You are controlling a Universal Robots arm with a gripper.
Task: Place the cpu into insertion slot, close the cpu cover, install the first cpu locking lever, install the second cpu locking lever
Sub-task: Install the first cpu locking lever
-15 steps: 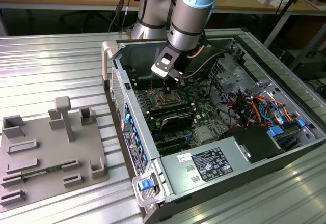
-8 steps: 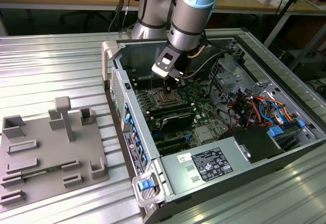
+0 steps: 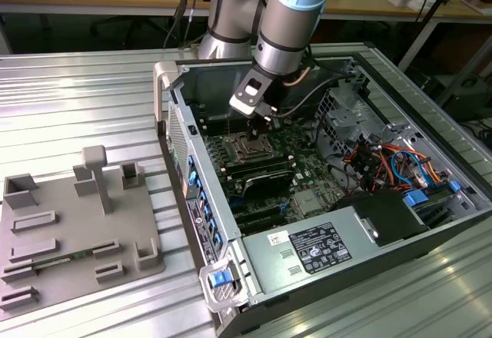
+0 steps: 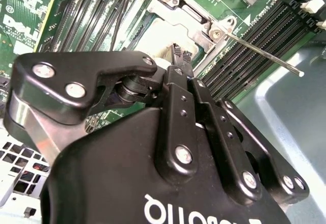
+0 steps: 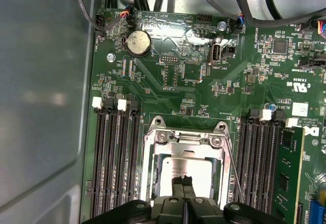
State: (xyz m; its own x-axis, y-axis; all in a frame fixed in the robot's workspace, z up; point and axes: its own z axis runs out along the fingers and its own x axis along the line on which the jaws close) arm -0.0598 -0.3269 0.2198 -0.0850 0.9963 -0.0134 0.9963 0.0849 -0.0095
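Closest to my wrist cameras, the gripper (image 5: 183, 182) has its fingertips pinched together with nothing between them, right over the cpu (image 5: 201, 170), which I see lying in the insertion slot (image 3: 248, 151), framed by the cpu cover (image 5: 188, 140), a thin locking lever (image 4: 265, 55) jutting out beside the memory slots (image 5: 117, 158).

Bright, even overhead light washes the ribbed metal worktop (image 3: 92, 100) pale, with glare streaks toward five o'clock in the exterior view, the open computer case (image 3: 181, 134) lies dimmer inside, and in the second wrist view the cpu (image 4: 153, 43) glares near-white beyond the glossy black gripper (image 4: 181, 56).
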